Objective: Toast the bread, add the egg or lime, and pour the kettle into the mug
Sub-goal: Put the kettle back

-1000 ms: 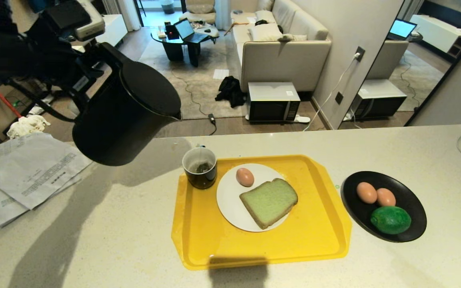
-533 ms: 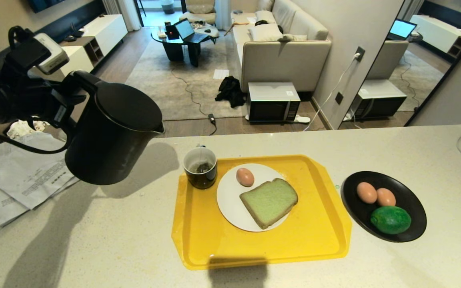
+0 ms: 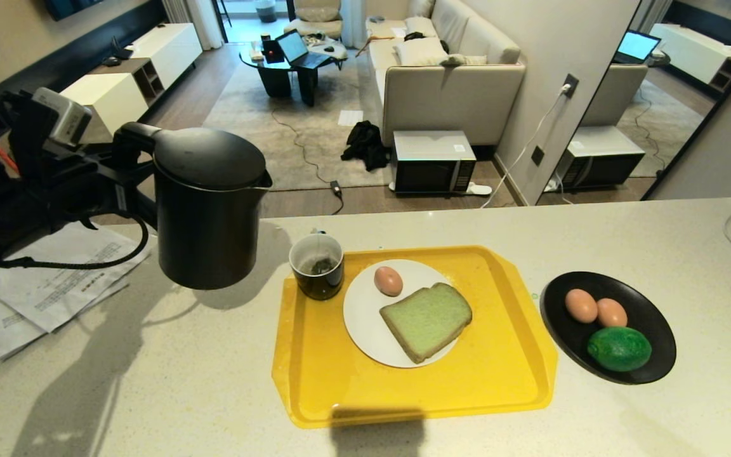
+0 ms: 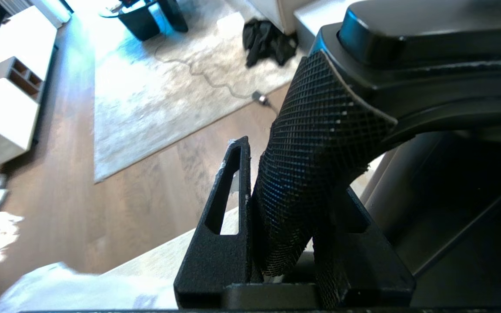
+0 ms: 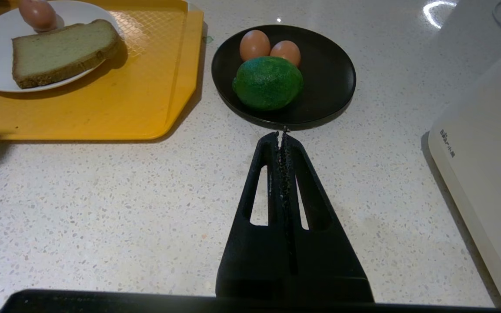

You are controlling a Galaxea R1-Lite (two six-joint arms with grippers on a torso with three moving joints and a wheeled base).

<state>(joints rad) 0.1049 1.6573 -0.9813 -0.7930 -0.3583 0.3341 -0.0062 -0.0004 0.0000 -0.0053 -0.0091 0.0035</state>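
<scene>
The left hand [image 4: 281,243] is clamped on the textured handle of the kettle [image 3: 208,206], which hangs upright above the table [image 3: 150,381], to the left of the mug [image 3: 316,265] and apart from it; the mug stands at the far left corner of the yellow tray [image 3: 416,393], a tea bag inside; beside it on the white plate [image 3: 359,324] lie the bread [image 3: 427,320] and one egg [image 3: 388,280], so those steps look done; pouring looks finished or nearly so, judging by the upright kettle, though I cannot see water in the mug. The right hand [image 5: 282,134], fingers pressed together and empty, rests near the black dish [image 5: 328,74] holding the lime [image 5: 268,82] and two more eggs.
</scene>
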